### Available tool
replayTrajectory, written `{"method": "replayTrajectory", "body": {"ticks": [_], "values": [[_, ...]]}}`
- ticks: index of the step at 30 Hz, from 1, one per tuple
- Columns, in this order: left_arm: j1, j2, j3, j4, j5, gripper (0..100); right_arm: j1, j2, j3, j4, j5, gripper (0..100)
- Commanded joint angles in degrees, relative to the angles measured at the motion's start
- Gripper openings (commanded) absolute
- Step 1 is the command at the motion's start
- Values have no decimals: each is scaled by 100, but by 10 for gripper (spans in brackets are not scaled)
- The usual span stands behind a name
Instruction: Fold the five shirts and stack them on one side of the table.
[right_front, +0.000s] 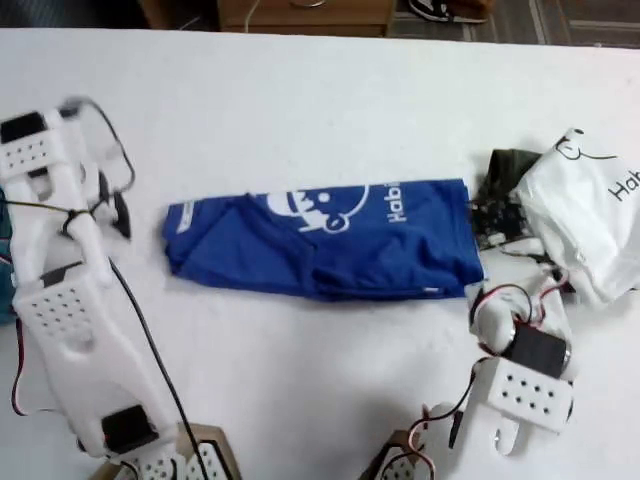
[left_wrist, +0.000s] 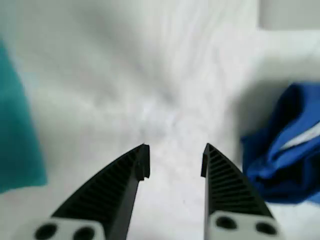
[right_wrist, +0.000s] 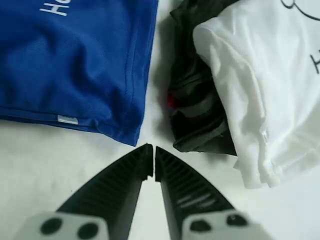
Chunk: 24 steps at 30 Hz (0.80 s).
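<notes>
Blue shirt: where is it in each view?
High view: blue shirt folded, centre.
Left wrist view: its bunched end beside the open left gripper.
Right wrist view: its corner just ahead of the shut right gripper.
Shared landmark: dark shirt beside it, high and right wrist.

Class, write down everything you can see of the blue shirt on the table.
The blue shirt is wrinkled cloth, folded into a long band lying flat across the middle of the white table. White print shows on top, a small pale tag at one hem. A dark garment lies just beside one end. The right gripper sits off that corner, not touching.
</notes>
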Motion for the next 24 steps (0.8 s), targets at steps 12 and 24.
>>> {"method": "replayTrajectory", "body": {"ticks": [12,24], "values": [[-35,-1626,2044,97,-167,191,-1095,5182,-5415,2642,-1741,70],[624,-1618,1982,88,-176,191,-1411,8242,-8501,4145,-2066,226]]}}
